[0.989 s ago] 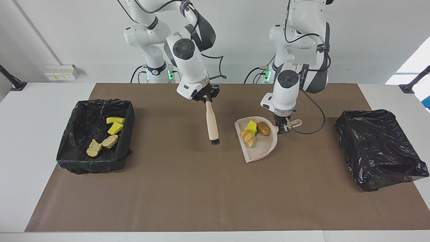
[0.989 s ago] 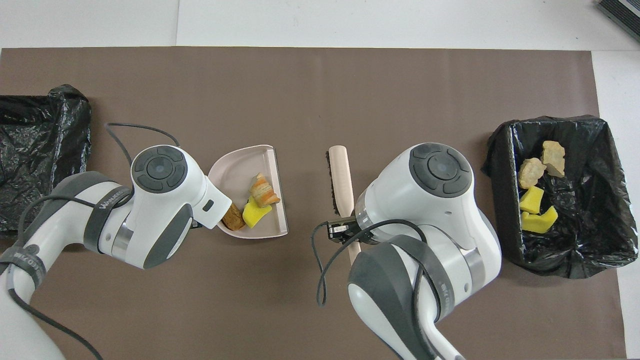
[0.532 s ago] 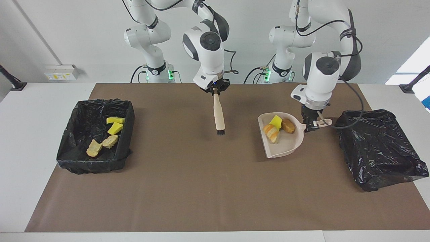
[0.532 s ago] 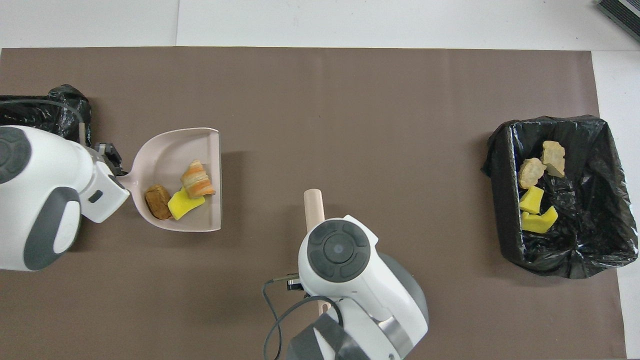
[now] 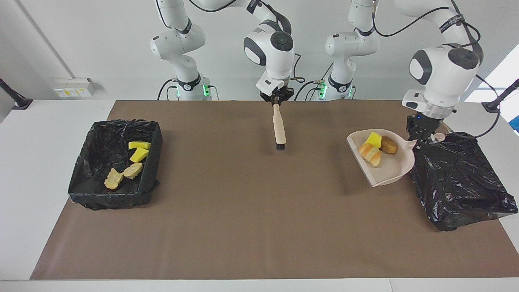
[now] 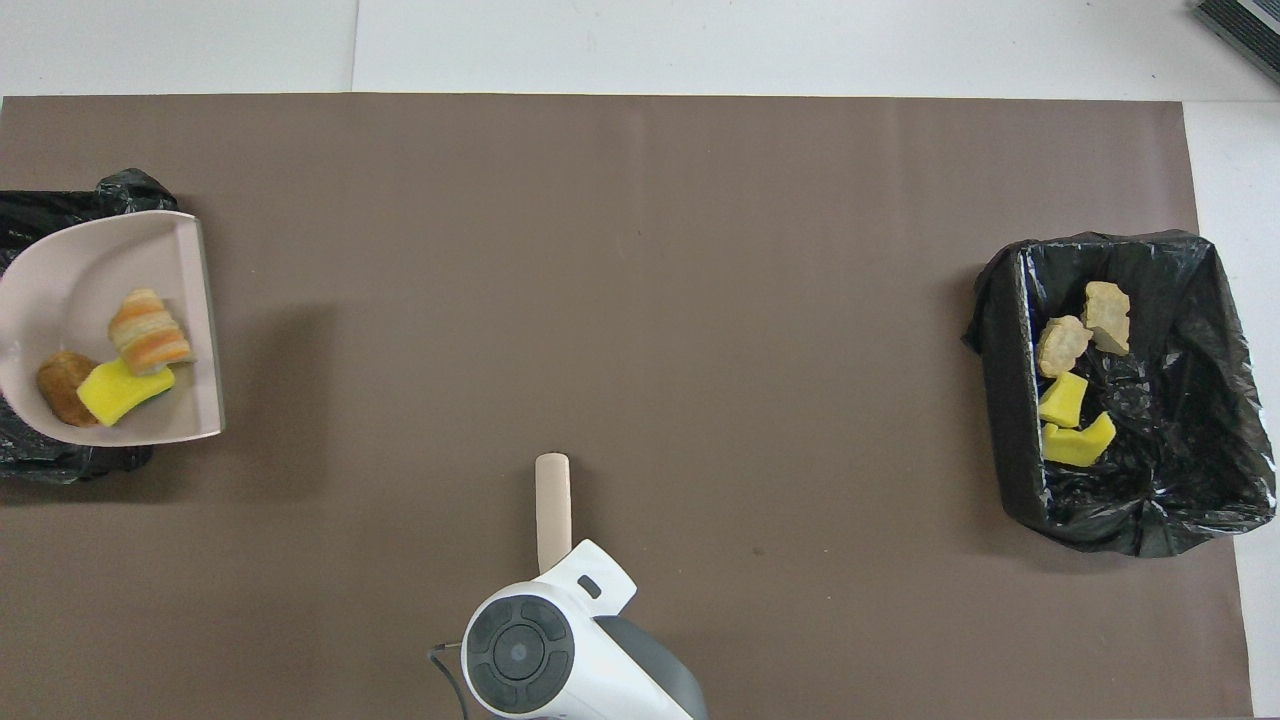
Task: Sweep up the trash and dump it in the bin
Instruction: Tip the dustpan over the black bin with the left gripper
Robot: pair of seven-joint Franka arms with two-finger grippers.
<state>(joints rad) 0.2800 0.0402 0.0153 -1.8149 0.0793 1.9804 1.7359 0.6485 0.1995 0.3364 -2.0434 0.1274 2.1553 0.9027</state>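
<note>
Trash [image 5: 377, 148] for this load, three scraps (a yellow sponge chunk, a striped tan piece and a brown lump), rides in the dustpan [image 5: 389, 170]. In the facing view the left gripper [image 5: 421, 136] is clamped on the dustpan's handle, holding the pan in the air at the edge of the black-lined bin [image 5: 458, 178] at the left arm's end of the table. To dump well, I judge the pan should first be carried fully over the bin's opening, then tipped mouth-down so nothing lands on the brown mat [image 5: 243, 227]. The right gripper [image 5: 277, 100] is closed on the brush [image 5: 279, 127], hanging bristles-down over the mat and waiting.

From overhead, the pan overlaps that bin [image 6: 60, 200] only partly. Four more scraps [image 6: 1075, 375] already lie in the other bin [image 6: 1190, 500].
</note>
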